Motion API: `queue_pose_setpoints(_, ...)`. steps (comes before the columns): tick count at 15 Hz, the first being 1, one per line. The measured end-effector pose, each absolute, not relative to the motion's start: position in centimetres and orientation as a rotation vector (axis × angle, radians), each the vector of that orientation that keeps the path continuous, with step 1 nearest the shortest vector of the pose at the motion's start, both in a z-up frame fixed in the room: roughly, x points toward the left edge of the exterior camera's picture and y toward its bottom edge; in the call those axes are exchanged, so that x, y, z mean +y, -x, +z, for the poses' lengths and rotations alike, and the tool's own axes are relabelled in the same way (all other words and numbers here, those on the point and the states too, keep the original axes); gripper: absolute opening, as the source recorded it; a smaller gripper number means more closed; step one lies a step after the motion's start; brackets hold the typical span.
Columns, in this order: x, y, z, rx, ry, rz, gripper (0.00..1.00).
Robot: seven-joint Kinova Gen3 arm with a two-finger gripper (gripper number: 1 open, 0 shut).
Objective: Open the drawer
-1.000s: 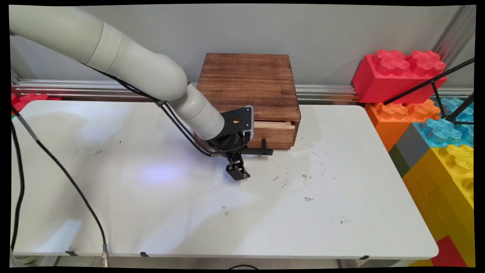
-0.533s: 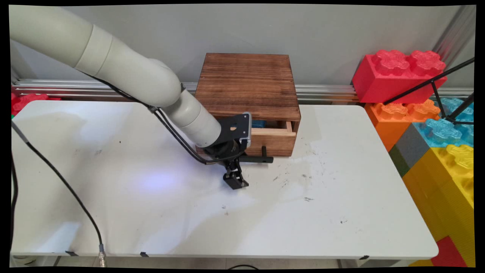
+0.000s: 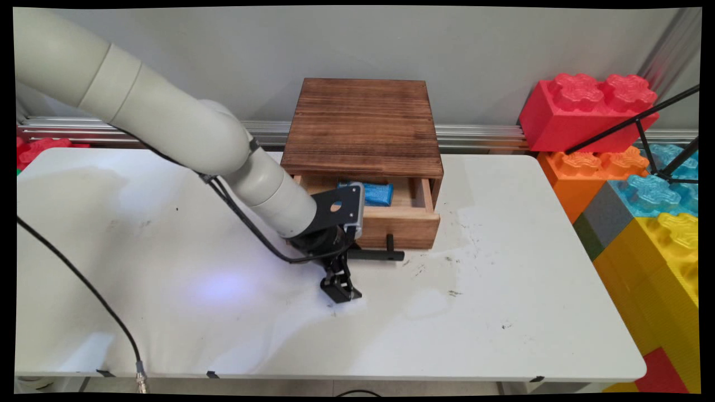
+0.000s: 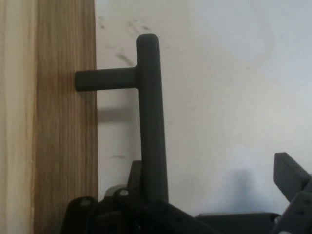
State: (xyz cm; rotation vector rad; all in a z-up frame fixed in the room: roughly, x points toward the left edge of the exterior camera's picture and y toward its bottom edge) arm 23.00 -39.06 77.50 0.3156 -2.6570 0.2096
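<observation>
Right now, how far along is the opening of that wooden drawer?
Done: the drawer stands partly out of the wooden box, enough to show a blue object inside. In hand: the jaws stand apart with the bar of the black handle between them. Left: the drawer's back part is under the box top, and how much travel remains cannot be told.

Object (image 3: 373,194) in drawer (image 3: 399,219), toward its front.

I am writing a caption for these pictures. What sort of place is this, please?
Probably a robot test lab, not a home: a bare white table against a plain wall, a wooden drawer box set out alone, and giant toy blocks stacked beside it.
</observation>
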Motion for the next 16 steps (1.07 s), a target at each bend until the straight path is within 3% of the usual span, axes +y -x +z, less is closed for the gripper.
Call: queue_pose_setpoints(16,-32.4,-21.7,77.7,-2.6,-0.269,0.11,1.0)
